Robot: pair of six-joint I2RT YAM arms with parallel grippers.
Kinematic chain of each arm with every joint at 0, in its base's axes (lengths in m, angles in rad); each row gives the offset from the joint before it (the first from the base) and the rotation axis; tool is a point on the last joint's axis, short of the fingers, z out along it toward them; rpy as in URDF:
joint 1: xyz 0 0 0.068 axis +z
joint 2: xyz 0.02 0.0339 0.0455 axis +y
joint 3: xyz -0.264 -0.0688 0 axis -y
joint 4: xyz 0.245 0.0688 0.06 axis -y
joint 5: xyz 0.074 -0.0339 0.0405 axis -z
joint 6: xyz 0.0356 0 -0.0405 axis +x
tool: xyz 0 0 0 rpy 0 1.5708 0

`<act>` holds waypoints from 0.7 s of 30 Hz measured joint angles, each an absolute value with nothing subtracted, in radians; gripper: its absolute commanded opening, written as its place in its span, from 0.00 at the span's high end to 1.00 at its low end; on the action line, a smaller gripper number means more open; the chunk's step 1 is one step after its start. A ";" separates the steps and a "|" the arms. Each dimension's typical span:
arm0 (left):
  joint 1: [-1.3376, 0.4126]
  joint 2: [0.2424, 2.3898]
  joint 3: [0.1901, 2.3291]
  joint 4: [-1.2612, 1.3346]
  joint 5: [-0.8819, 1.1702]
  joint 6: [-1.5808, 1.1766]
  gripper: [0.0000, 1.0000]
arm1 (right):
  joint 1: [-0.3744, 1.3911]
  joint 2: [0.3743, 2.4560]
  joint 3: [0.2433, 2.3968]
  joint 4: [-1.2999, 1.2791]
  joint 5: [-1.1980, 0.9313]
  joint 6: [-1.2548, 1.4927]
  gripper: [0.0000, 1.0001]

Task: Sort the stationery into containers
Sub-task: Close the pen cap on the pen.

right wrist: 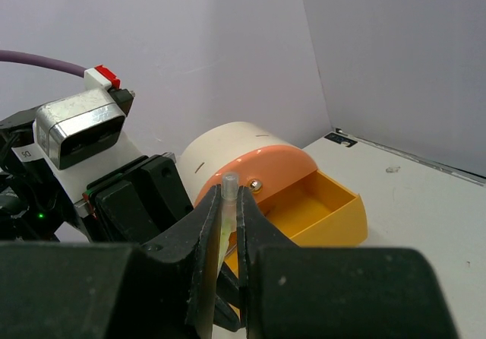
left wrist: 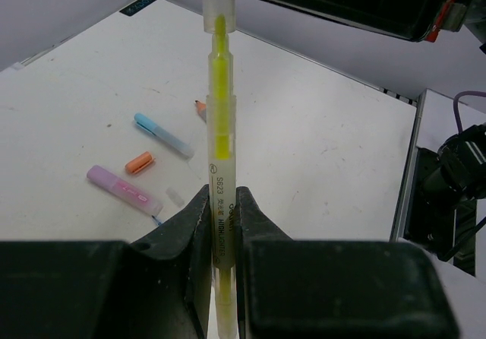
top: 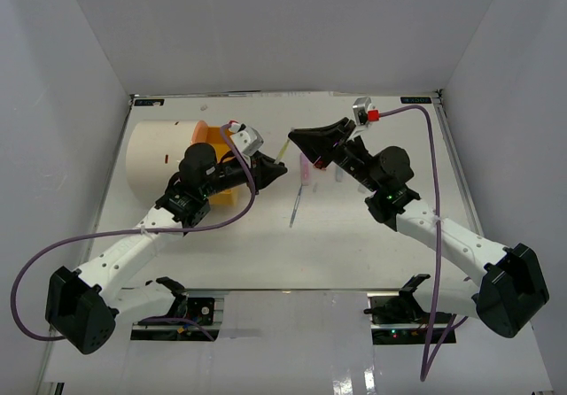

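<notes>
A yellow highlighter [left wrist: 220,126] is held between both grippers above the table. My left gripper [left wrist: 220,204] is shut on its printed barrel. My right gripper [right wrist: 228,196] is shut on its clear capped end [right wrist: 230,183]. In the top view the two grippers meet at mid-table, left [top: 280,170] and right [top: 296,136], with the highlighter [top: 282,153] between them. The cream drum [right wrist: 220,150] with an orange face stands behind. One orange drawer [right wrist: 330,213] is slid out and looks empty. A brass knob [right wrist: 257,185] shows on the face.
On the table lie a light blue marker [left wrist: 163,134], an orange cap [left wrist: 140,162], a pink marker [left wrist: 123,189] and a pencil tip [left wrist: 200,107]. From above, a thin pen [top: 295,207] and a pink marker [top: 306,169] lie near the right gripper. The drum [top: 155,156] stands back left.
</notes>
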State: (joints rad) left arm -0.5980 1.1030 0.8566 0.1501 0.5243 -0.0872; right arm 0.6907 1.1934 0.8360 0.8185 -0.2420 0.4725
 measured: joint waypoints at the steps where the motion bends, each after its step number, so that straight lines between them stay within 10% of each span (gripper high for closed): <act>1: -0.598 1.102 0.857 0.152 0.524 -0.087 1.00 | 0.691 1.193 0.836 0.822 -0.243 0.476 0.92; 21: -0.598 1.094 0.841 0.243 0.529 -0.129 1.00 | 0.710 1.231 0.820 0.945 -0.265 0.537 0.92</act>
State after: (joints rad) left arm -0.5980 1.0943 0.8406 0.2432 0.5285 -0.1291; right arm 0.7101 1.2308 0.8196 0.9455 -0.2649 0.5365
